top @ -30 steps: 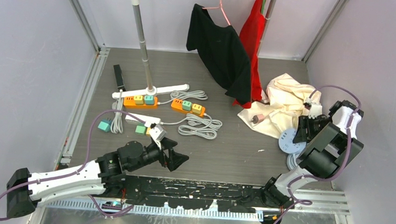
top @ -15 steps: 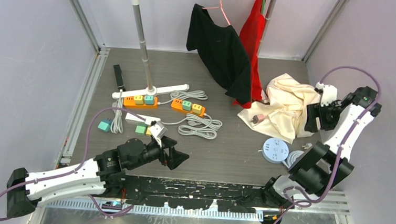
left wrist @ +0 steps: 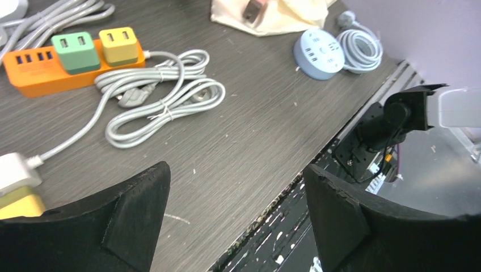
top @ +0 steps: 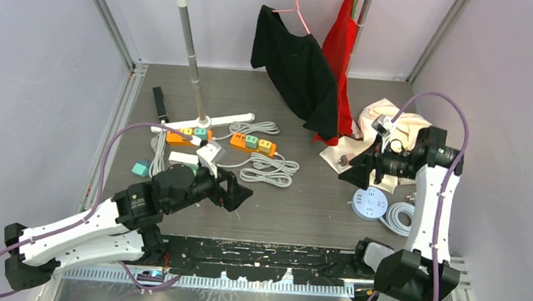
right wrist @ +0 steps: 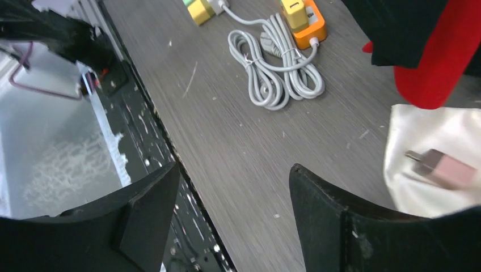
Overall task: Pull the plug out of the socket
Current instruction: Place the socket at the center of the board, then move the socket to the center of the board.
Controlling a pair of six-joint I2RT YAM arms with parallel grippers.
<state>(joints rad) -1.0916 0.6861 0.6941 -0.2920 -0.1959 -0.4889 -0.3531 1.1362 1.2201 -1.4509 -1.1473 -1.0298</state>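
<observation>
At my right side of the bench [top: 303, 195] lies the socket [top: 371, 202], a flat round disc, pale blue-grey, resting face up. Its top carries a ring of small dark slots around a centre mark, all showing open. Its cable [top: 399, 218], pale grey, sits coiled in loose loops just beside the disc on the right, touching it, with the cable's own end resting at the far edge of the coil. The plug [right wrist: 441, 167] I see is a small dusty-pink block with a short grey end. It lies on its side on a cream cloth [right wrist: 414, 136], behind the socket and apart from it.
</observation>
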